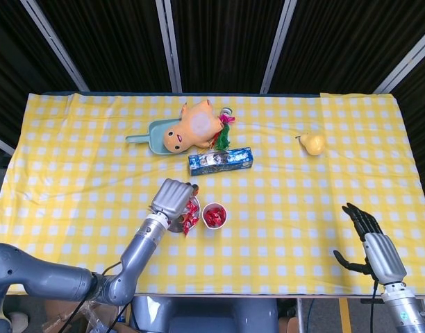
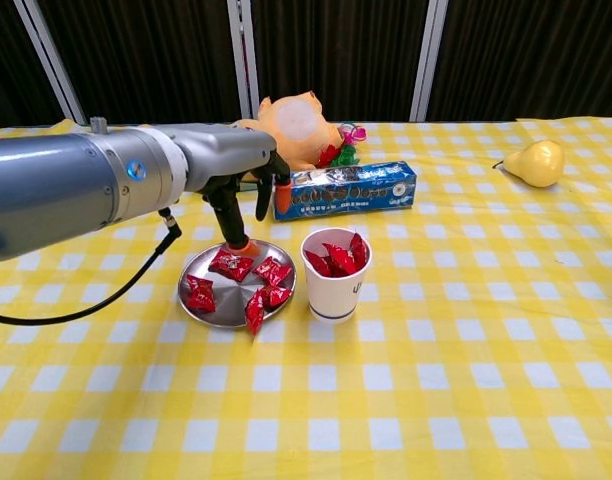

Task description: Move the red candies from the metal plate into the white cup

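Left robot hand (image 2: 244, 187) empty, fingers apart over metal plate (image 2: 201, 305), fingertip near a red candy (image 2: 231, 264); risk: nudging the rim-hanging candy (image 2: 255, 312) onto worktop, or bumping white cup (image 2: 335, 275).

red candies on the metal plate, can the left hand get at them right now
Probably yes. The left hand is right over the metal plate, one of its fingers at the nearest of the red candies. Nothing lies between; the white cup stands clear beside the plate.

yellow checked table (image 1: 73, 180), metal plate (image 2: 206, 300), white cup (image 2: 335, 290), pear (image 1: 312, 143)
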`<state>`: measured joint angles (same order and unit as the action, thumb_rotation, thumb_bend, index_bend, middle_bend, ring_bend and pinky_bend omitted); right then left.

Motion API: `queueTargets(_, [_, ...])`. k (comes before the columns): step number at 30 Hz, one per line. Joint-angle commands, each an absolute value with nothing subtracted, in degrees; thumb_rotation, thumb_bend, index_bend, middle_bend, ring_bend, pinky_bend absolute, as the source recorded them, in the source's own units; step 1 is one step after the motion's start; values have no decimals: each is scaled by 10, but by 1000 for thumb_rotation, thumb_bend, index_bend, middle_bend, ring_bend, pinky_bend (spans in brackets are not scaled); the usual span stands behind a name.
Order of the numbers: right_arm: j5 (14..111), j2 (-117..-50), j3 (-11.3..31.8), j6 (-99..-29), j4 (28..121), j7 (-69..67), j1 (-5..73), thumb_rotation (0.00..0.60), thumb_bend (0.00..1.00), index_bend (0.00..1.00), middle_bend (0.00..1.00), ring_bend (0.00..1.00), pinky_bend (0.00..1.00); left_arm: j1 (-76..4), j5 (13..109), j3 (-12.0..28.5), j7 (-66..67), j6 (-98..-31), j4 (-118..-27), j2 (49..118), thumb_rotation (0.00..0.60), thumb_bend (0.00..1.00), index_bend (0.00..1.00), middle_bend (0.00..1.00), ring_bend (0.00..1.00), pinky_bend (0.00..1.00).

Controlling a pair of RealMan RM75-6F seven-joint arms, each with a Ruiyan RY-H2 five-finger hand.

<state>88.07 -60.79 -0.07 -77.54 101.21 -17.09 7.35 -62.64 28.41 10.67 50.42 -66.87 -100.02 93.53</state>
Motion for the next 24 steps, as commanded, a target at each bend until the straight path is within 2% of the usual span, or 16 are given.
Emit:
queueTargets(1, [881, -608, -1, -775, 1012, -171, 74, 600, 362, 0, 0, 0, 0, -625, 278, 95, 506, -659, -979, 949, 600, 232, 350, 401, 863, 926])
queueTargets(16, [879, -607, -1, -772, 1012, -174, 75, 600, 361, 0, 0, 0, 0, -618, 275, 83, 491, -626, -889, 1004, 600, 236, 313, 335, 863, 926])
queueTargets(24, [879, -607, 0, -772, 1012, -175, 75, 600, 362, 0, 0, 0, 0, -618, 280, 86, 491, -619, -877, 1017, 600, 240, 349, 365, 863, 926])
